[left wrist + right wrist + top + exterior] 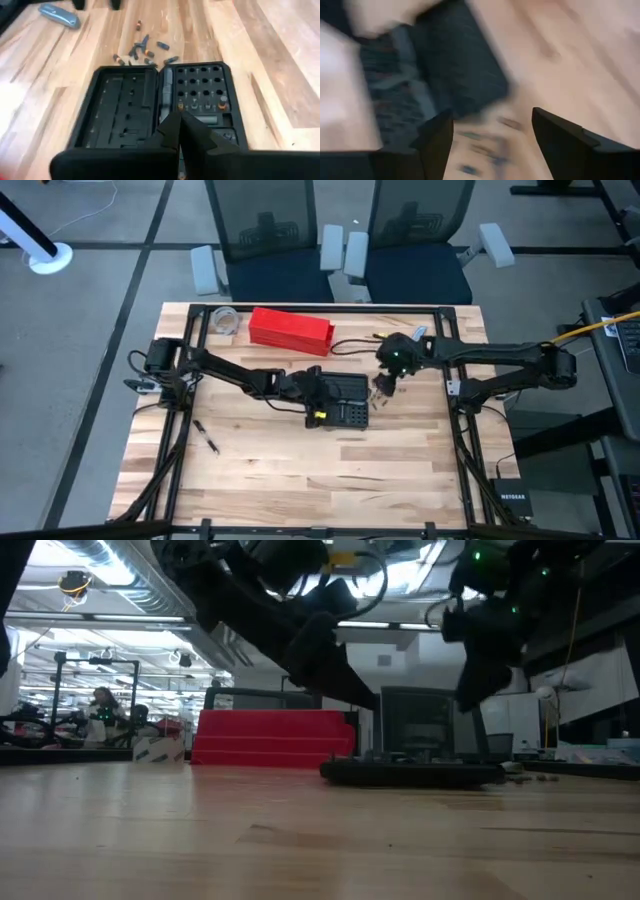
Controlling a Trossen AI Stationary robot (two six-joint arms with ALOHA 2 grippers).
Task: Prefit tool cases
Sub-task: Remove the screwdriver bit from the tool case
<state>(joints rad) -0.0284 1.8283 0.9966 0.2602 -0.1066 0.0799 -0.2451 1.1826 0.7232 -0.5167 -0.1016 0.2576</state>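
The pale wooden bench [300, 470] carries the whole job, and on it the long red plastic box [290, 328] lies toward the far edge, apart from the work and seemingly no part of it. Nearer the middle lies the small black plastic tool case [342, 400] of two hinged halves, opened flat; in the left wrist view one half [122, 110] shows moulded slots that look empty, while the other half [202, 95] is a grid of bit sockets, only a few of which hold orange-tipped bits. The left gripper [316, 402] hangs over the case's left end with its jaws pressed shut on nothing that can be seen. The right gripper [385, 383] hovers just beside the case's right end, jaws spread wide and empty, above the scattered small metal screwdriver bits [142, 47] on the bare wood. A grey utility knife [60, 15] lies farther off. Judged from this, the fitting is barely begun: most sockets stand vacant, the loose bits are still outside, and the case is not yet closed.
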